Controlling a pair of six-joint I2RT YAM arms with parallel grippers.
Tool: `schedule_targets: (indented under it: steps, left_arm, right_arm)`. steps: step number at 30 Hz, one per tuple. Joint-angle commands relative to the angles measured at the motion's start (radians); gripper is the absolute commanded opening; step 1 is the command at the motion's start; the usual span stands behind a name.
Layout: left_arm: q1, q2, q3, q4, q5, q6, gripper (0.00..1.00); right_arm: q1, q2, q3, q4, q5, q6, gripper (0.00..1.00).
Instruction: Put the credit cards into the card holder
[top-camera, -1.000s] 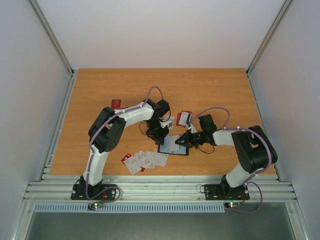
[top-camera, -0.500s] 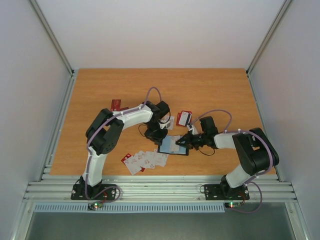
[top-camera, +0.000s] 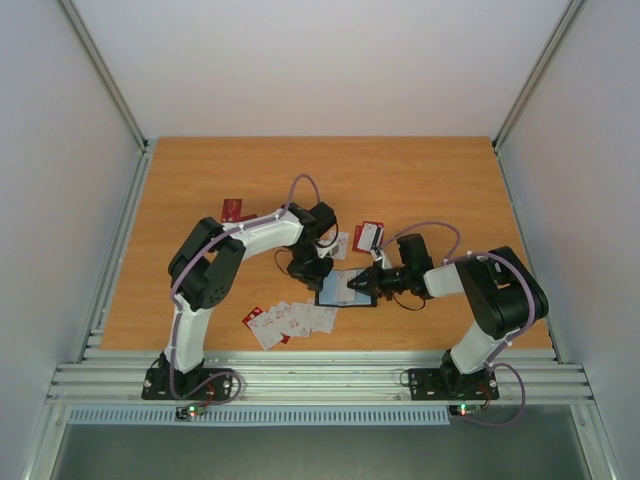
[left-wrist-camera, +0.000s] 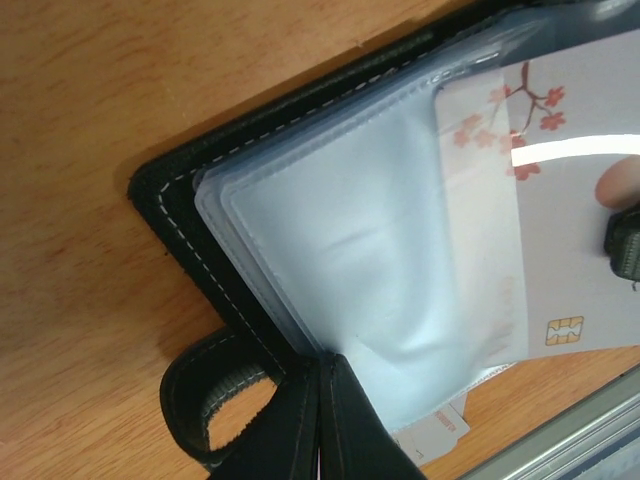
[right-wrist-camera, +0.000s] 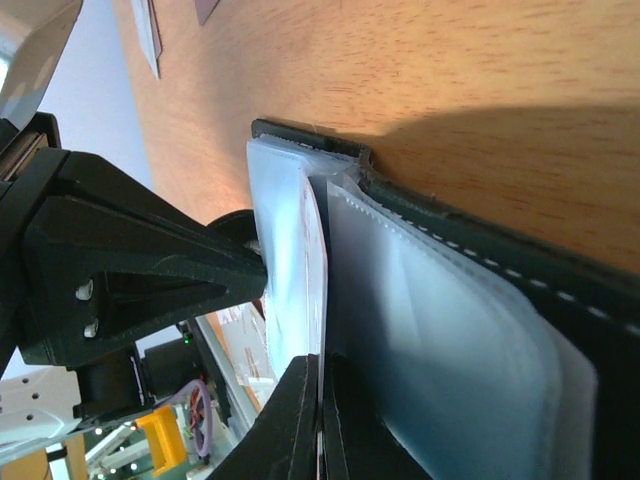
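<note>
The card holder lies open mid-table, black with pale bluish sleeves. My left gripper is shut on the holder's left edge, beside the strap. My right gripper is shut on a white credit card with red blossoms and a gold chip. The card lies partly over or in the sleeves; which one I cannot tell. In the right wrist view the card is edge-on between my shut fingers, beside the holder.
Several loose white-and-red cards lie fanned near the front edge. A red card lies at the back left. Two more cards lie behind the holder. A metal rail runs along the near edge.
My right gripper has barely moved, with the card still at the holder's sleeves. The left gripper has stayed at the holder.
</note>
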Motion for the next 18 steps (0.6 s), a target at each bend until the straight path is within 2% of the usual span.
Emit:
schedule_targets:
  steps: [1,7,18]
  left_arm:
    - [-0.001,0.009,-0.038,0.003,-0.036,-0.015,0.03]
    - [0.000,0.007,-0.040,0.016,-0.032,-0.015,0.03]
    - [-0.002,-0.002,-0.064,0.055,-0.040,-0.013,0.04]
  right_arm:
    - [0.031,0.010,0.031,-0.049,0.069,-0.017,0.04]
    - [0.050,-0.002,0.063,-0.192,0.110,-0.072,0.11]
    - [0.050,-0.169,0.204,-0.694,0.268,-0.257,0.24]
